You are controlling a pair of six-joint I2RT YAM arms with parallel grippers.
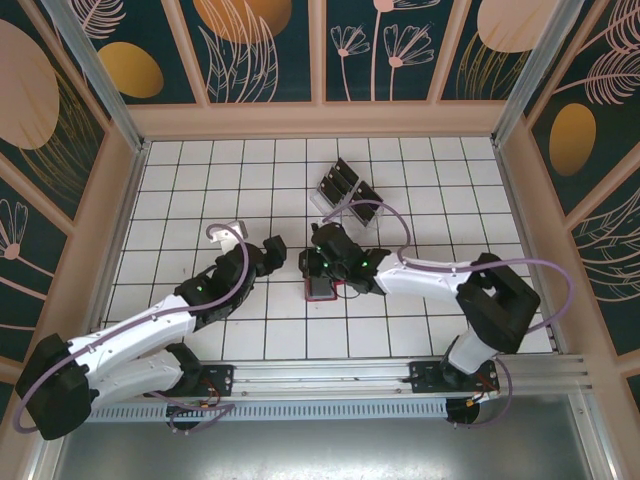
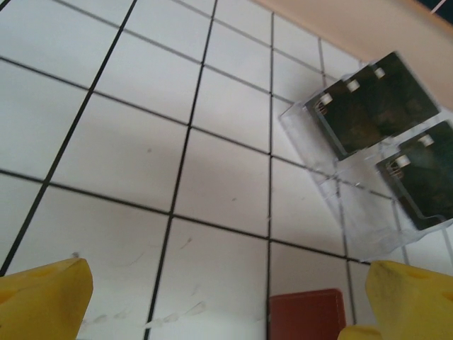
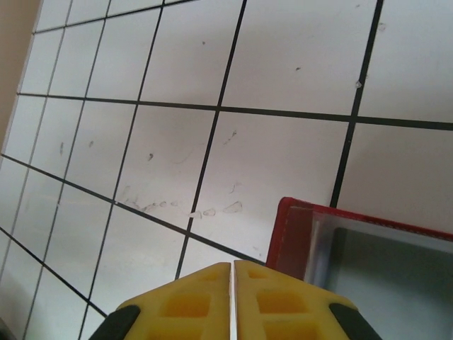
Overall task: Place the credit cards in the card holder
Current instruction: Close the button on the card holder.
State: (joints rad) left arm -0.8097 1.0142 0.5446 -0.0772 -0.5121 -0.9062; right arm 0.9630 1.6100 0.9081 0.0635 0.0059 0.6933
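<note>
The red card holder (image 1: 321,290) lies open on the tiles, and its greyish inner pocket (image 3: 396,276) is plain in the right wrist view. My right gripper (image 3: 232,266) hovers just left of the holder's edge, its yellow fingers shut with nothing between them. From above, the right gripper (image 1: 312,264) sits over the holder's far end. Black credit cards (image 2: 375,106) stand in a clear plastic rack (image 1: 345,192) two tiles beyond. My left gripper (image 2: 226,276) is wide open and empty above bare tile, with the card holder (image 2: 308,315) near its right finger.
Both wrists (image 1: 300,255) sit close together at the table's middle. Wooden walls (image 1: 320,120) ring the tiled floor, and the metal rail (image 1: 330,375) carrying the arm bases runs along the near edge. Open tiles lie to the far left and near right.
</note>
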